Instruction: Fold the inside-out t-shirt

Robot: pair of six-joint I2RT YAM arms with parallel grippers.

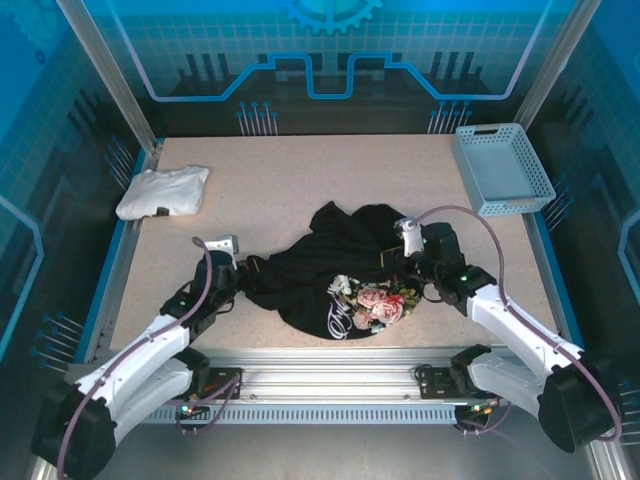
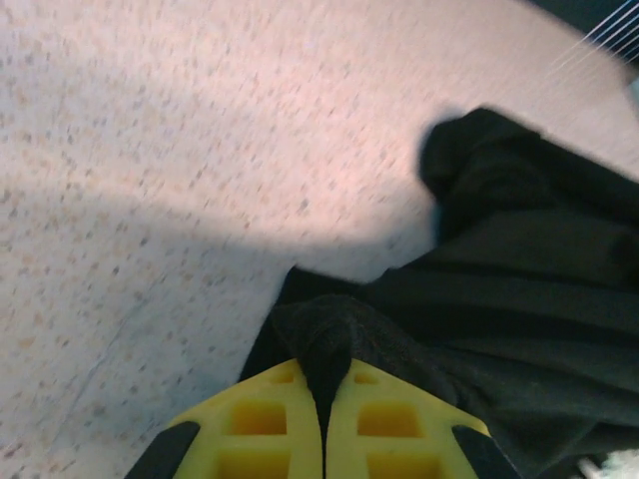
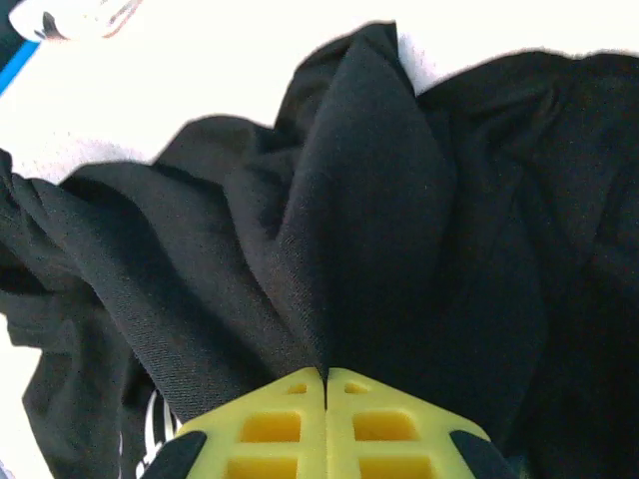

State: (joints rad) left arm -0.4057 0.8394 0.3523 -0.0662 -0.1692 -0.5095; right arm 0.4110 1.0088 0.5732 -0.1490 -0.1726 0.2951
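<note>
The inside-out t-shirt [image 1: 330,270] lies crumpled near the table's front middle, black, with a pink-and-white floral print [image 1: 375,305] facing up at its near edge. My left gripper [image 1: 243,268] is at the shirt's left end, its yellow jaws pinched on a bunched fold of black cloth [image 2: 334,334]. My right gripper [image 1: 402,262] is at the shirt's right side, its jaws shut on a ridge of black fabric [image 3: 349,220] that rises away from them.
A white folded garment [image 1: 163,191] lies at the back left. A light blue perforated tray [image 1: 502,167] stands at the back right. Bare speckled tabletop [image 1: 300,170] stretches behind the shirt, and raised blue rims [image 1: 122,240] border the table.
</note>
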